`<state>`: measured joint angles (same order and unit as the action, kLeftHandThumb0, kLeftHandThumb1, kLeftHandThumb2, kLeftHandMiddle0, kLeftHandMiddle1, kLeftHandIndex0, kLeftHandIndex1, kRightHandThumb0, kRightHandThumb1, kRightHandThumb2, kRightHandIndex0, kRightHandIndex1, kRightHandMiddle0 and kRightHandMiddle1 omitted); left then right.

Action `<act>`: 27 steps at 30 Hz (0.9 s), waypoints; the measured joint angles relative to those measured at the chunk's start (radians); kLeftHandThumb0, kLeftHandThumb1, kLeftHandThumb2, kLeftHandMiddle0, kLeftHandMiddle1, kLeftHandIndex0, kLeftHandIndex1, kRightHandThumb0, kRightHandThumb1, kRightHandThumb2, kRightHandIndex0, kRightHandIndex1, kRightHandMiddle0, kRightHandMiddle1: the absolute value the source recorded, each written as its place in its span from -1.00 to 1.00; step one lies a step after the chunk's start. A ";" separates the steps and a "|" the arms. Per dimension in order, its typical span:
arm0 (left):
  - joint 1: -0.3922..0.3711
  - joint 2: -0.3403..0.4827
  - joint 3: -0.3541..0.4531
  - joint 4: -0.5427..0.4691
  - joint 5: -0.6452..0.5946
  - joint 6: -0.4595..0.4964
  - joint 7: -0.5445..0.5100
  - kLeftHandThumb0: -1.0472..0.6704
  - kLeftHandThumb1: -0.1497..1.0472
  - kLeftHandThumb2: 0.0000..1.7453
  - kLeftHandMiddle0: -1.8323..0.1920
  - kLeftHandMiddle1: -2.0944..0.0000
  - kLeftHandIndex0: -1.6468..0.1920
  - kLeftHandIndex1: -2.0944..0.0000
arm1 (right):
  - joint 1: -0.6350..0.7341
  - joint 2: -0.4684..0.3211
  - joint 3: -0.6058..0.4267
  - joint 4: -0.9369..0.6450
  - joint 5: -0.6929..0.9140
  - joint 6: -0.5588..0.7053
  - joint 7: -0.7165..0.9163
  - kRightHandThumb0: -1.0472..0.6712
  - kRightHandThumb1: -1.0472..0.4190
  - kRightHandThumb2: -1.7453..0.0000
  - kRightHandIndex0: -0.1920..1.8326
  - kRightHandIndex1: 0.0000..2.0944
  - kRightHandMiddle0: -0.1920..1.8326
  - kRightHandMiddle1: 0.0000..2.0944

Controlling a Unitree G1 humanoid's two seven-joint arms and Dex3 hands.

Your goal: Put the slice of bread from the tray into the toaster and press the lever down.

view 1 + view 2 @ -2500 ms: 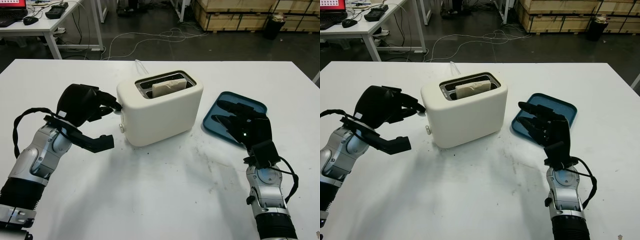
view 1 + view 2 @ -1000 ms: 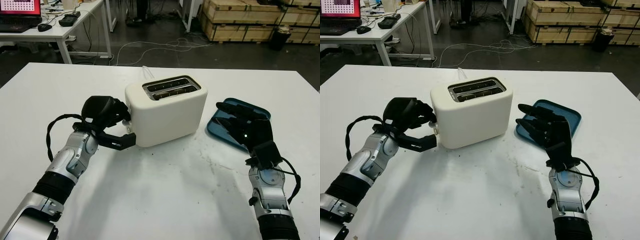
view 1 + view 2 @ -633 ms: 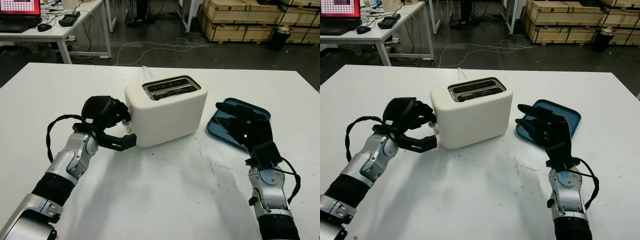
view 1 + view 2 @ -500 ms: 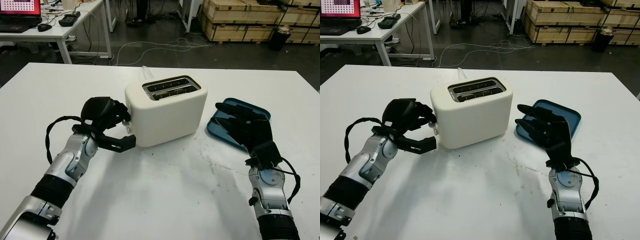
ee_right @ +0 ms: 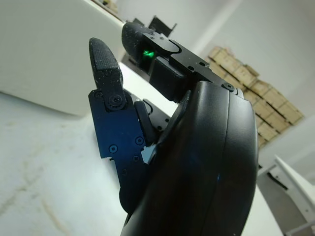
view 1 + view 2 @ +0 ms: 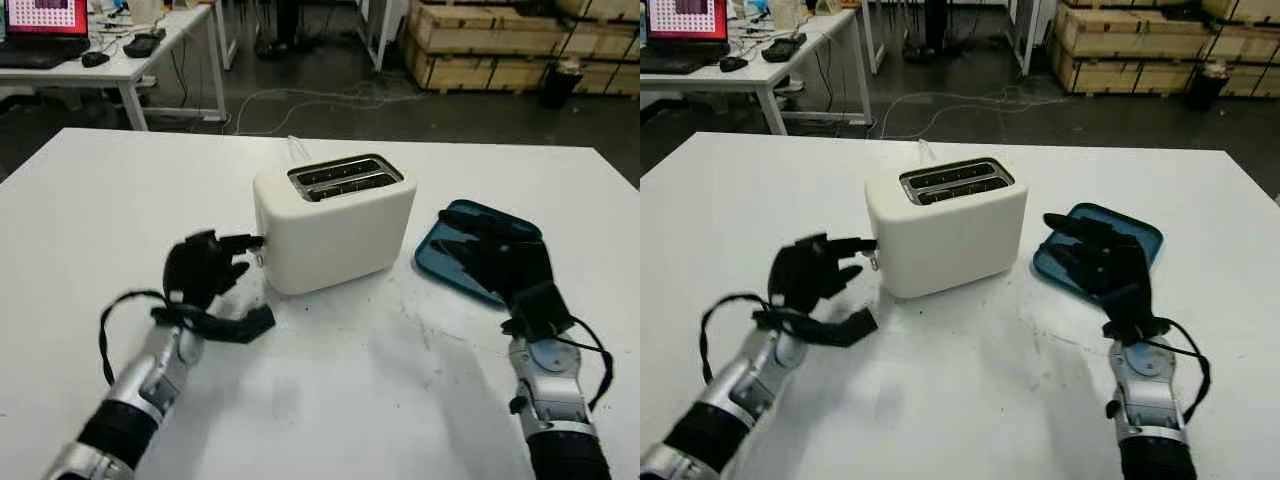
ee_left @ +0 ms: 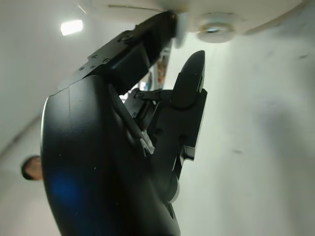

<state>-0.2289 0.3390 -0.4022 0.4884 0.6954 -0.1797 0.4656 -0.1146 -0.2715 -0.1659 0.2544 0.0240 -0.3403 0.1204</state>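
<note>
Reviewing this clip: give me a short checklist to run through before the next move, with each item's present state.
1. Bread down in the toaster: ok, no slice sticks up from the slots.
2. Lever pressed: cannot tell; a small knob shows on the end face, its position is unclear.
3. Left hand off the toaster: not yet, its fingertips are on the lever end, partly open, holding nothing.
4. Right hand idle: ok, open above the near edge of the blue tray.
5. Tray emptied: ok as far as visible; the hand covers part of it.
6. Toaster upright on the table: ok.
</note>
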 measured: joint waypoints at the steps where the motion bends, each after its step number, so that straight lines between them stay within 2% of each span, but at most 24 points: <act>1: -0.006 -0.011 0.000 0.006 -0.006 0.008 0.000 0.09 0.79 -0.87 0.17 -0.28 -0.40 0.99 | 0.003 -0.001 -0.001 0.000 0.000 0.000 0.000 -0.33 -0.73 1.00 0.32 -1.00 0.23 -1.00; 6: -0.013 -0.011 -0.003 0.007 -0.007 0.027 0.000 0.10 0.79 -0.87 0.15 -0.30 -0.39 1.00 | 0.003 0.000 -0.001 0.001 0.000 0.000 0.000 -0.33 -0.74 1.00 0.33 -0.99 0.22 -1.00; 8: -0.013 -0.011 -0.005 0.006 -0.007 0.031 0.000 0.10 0.79 -0.88 0.15 -0.24 -0.38 1.00 | 0.003 0.000 -0.001 0.001 0.000 0.000 0.000 -0.33 -0.74 1.00 0.34 -0.99 0.22 -1.00; 12: -0.016 -0.006 -0.012 0.005 -0.007 0.035 0.000 0.18 0.76 -0.93 0.09 -0.22 -0.43 0.98 | 0.003 0.000 0.000 0.001 0.000 0.008 0.000 -0.34 -0.74 1.00 0.35 -0.98 0.22 -1.00; 17: -0.022 0.005 -0.017 0.009 -0.007 0.035 0.000 0.13 0.79 -0.91 0.13 -0.21 -0.43 0.98 | 0.003 0.000 0.001 0.002 0.002 0.008 0.012 -0.32 -0.74 1.00 0.34 -0.99 0.22 -1.00; 24: -0.022 0.029 -0.020 -0.004 -0.016 0.027 -0.006 0.15 0.79 -0.93 0.13 -0.44 -0.43 0.98 | 0.003 0.000 0.001 0.002 0.002 0.008 0.014 -0.34 -0.75 1.00 0.35 -0.99 0.22 -1.00; 27: -0.011 0.053 -0.016 -0.049 -0.039 0.023 -0.050 0.13 0.79 -0.87 0.15 -0.44 -0.39 0.99 | 0.003 0.001 0.002 0.002 0.003 0.008 0.015 -0.33 -0.75 1.00 0.36 -0.98 0.22 -1.00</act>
<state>-0.2404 0.3917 -0.4179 0.4396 0.6568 -0.1567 0.4154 -0.1121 -0.2709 -0.1642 0.2564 0.0266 -0.3322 0.1359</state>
